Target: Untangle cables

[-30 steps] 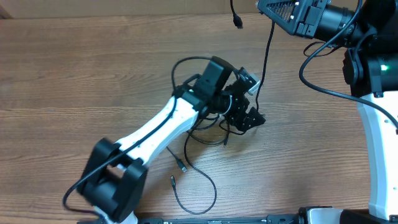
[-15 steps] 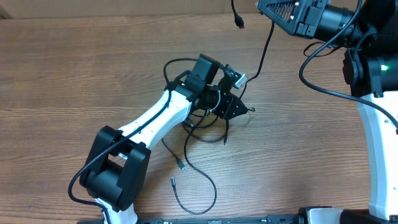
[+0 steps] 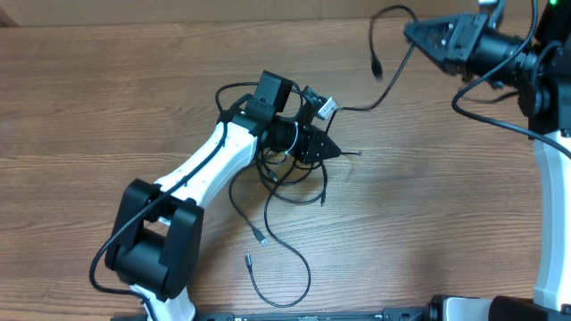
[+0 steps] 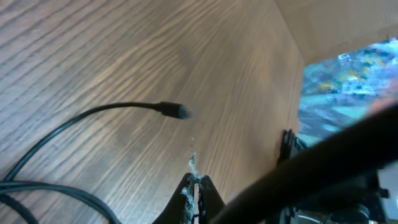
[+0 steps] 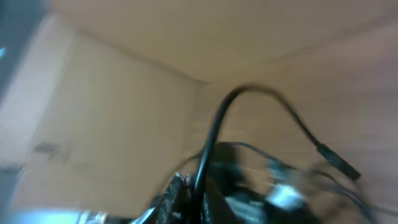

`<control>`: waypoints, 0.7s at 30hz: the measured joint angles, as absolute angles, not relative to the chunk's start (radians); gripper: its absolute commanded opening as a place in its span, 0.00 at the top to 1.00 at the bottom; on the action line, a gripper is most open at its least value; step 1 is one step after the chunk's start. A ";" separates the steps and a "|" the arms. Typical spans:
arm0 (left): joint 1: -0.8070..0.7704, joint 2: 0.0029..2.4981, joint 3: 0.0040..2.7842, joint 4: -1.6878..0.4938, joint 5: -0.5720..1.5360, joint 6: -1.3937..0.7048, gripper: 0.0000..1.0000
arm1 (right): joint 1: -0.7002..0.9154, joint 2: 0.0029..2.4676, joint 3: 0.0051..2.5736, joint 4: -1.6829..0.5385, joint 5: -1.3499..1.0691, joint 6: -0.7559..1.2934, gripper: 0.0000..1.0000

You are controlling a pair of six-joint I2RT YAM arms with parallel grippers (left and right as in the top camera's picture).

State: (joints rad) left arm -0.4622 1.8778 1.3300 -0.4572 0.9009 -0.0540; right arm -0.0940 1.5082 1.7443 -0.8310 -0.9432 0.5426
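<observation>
A knot of thin black cables (image 3: 290,178) lies mid-table, right under my left wrist. My left gripper (image 3: 332,151) is shut just right of the knot, low over the wood. In the left wrist view its jaws (image 4: 196,180) are pressed together and no cord shows between them; a cable end with a plug (image 4: 176,111) lies ahead of them. My right gripper (image 3: 412,33) is raised at the back right, shut on one cable (image 3: 385,92) that runs down toward the knot. That cable's free plug (image 3: 376,68) dangles to its left. The same cable (image 5: 214,130) passes between the right fingers.
A loose cord loops toward the front edge, ending in two small plugs (image 3: 260,238) (image 3: 248,261). The left arm's base (image 3: 147,254) stands front left and the right arm's white body (image 3: 549,196) at the right edge. A cardboard wall (image 3: 178,11) runs along the back.
The left gripper has shut and pulled back to the left, off the right side of the knot. The right gripper has swung round, and the held cable's free plug has moved right and down.
</observation>
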 measured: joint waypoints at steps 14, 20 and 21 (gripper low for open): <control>-0.463 1.523 1.330 -0.335 0.726 -0.150 0.96 | -0.097 1.519 1.721 -1.170 -0.422 0.398 0.22; -0.463 1.432 1.330 -0.265 0.670 -0.187 0.96 | -0.096 1.554 1.659 -1.180 -0.369 0.389 0.00; -0.463 1.417 1.330 -0.260 0.664 -0.189 0.96 | -0.097 1.560 1.647 -1.180 -0.363 0.387 0.00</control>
